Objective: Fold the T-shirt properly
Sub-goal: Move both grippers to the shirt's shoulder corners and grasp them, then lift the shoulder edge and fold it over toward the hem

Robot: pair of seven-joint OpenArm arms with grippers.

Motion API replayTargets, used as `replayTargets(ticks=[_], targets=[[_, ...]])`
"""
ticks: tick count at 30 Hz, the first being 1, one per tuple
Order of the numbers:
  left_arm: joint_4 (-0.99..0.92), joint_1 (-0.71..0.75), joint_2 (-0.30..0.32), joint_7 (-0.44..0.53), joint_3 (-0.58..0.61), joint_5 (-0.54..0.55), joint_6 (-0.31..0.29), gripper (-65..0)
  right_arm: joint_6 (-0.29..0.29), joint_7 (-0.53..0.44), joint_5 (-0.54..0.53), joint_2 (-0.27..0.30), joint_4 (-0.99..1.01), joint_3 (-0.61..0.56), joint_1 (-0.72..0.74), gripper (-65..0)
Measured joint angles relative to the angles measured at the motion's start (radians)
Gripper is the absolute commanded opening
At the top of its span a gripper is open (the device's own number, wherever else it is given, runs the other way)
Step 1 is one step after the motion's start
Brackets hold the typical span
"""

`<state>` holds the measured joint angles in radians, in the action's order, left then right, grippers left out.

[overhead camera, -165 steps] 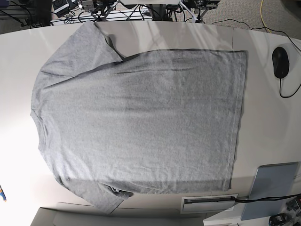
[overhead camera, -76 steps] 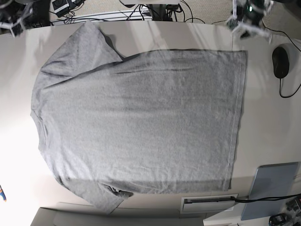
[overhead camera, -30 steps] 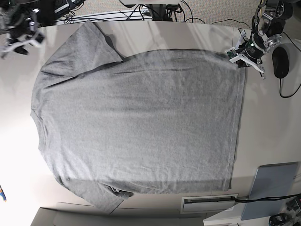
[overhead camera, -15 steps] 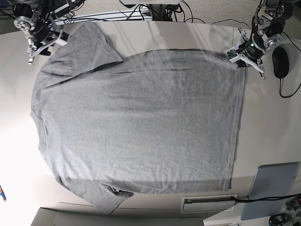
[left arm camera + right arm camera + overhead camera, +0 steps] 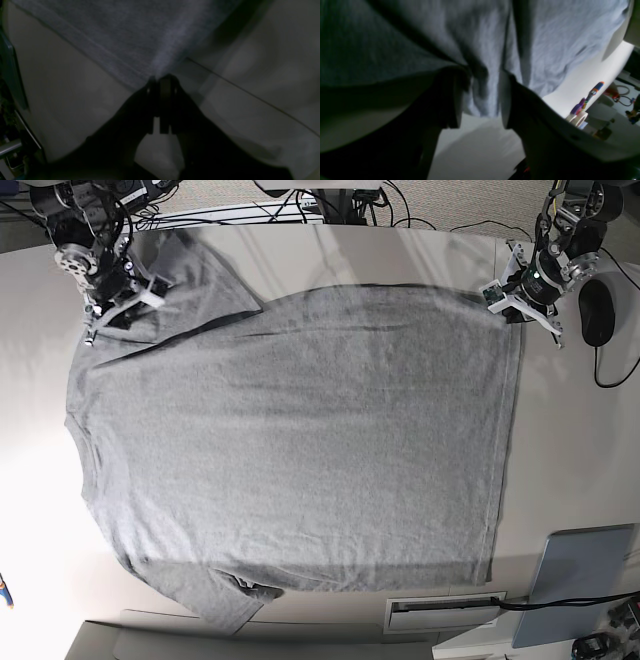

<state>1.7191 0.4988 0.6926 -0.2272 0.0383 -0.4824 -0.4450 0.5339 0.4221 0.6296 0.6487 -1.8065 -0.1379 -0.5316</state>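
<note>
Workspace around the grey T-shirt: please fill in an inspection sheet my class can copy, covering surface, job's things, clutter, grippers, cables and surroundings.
Surface: white table, a thin dark seam in it.
Job's things: grey T-shirt, spread out, not folded.
Clutter: black mouse right of the shirt in the base view.
Left gripper: jaws closed on the shirt's corner.
Right gripper: jaws apart at the sleeve area; grip not confirmed.
Cables: mouse cable; black cable at the near edge.
Surroundings: blue-grey panel, bottom right.
</note>
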Motion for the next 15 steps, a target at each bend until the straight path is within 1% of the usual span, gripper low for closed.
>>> replayTargets(ticks=[3, 6, 7, 9, 10, 13, 15], targets=[[0.000, 0.000, 0.000, 0.001, 0.000, 0.000, 0.000, -65.0, -0.007, 0.000, -0.003, 0.000, 0.016, -0.019, 0.031, -40.6], [-0.001, 0.002, 0.000, 0.013, 0.000, -0.005, 0.000, -65.0, -0.016, -0.010, -0.055, 0.002, 0.039, -0.022, 0.051, -41.4], [-0.002, 0.002, 0.000, 0.018, 0.000, -0.006, 0.000, -65.0, -0.016, -0.011, -0.056, 0.002, 0.041, -0.022, 0.051, -45.8], [-0.003, 0.002, 0.000, 0.024, 0.000, -0.007, 0.000, -65.0, -0.005, -0.011, -0.066, 0.002, 0.047, -0.023, 0.049, -59.2], [-0.003, 0.002, 0.000, 0.024, 0.000, -0.007, 0.000, -65.0, 0.005, -0.009, -0.071, 0.001, 0.048, -0.024, 0.048, -65.0], [-0.003, 0.002, 0.000, 0.023, 0.000, -0.003, 0.000, -65.0, -0.021, 0.024, -0.080, -0.001, 0.048, -0.027, 0.049, -65.0], [-0.005, 0.002, 0.001, 0.018, -0.002, 0.052, 0.006, -65.0, -0.069, 0.087, -0.093, -0.002, 0.047, -0.032, 0.047, -65.0]])
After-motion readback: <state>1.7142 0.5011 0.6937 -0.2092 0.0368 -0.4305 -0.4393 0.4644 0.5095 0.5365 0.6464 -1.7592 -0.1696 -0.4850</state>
